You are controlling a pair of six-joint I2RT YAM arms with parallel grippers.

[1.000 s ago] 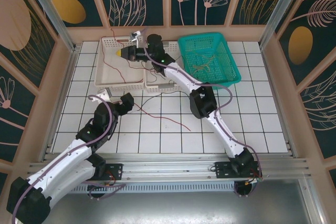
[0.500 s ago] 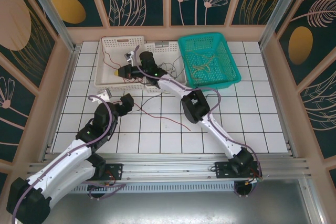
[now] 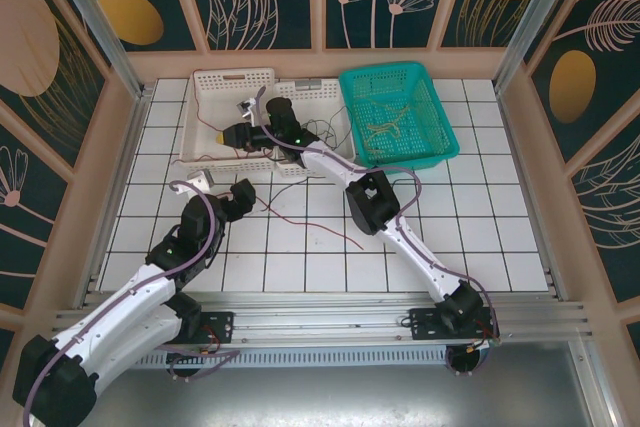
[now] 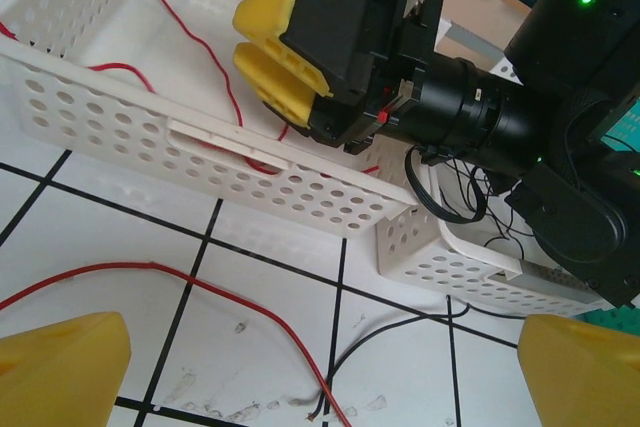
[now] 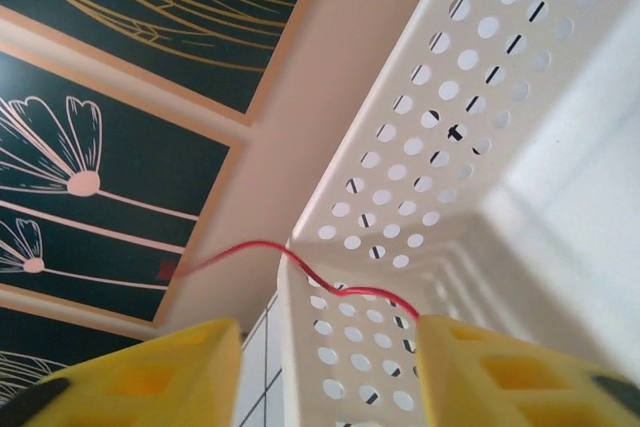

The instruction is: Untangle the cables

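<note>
Now sets right fingers lower in basket than a second ago, parted astride red cable, seemingly letting it go; keeps left fingers released over worktop.

The white perforated plastic basket sits at the far left of the table. A second white perforated basket abuts its right side, and a teal mesh plastic basket stands further right. The right gripper hangs inside the first basket. Before that basket, thin red wire lies on the table, with the left gripper beside it.
</note>
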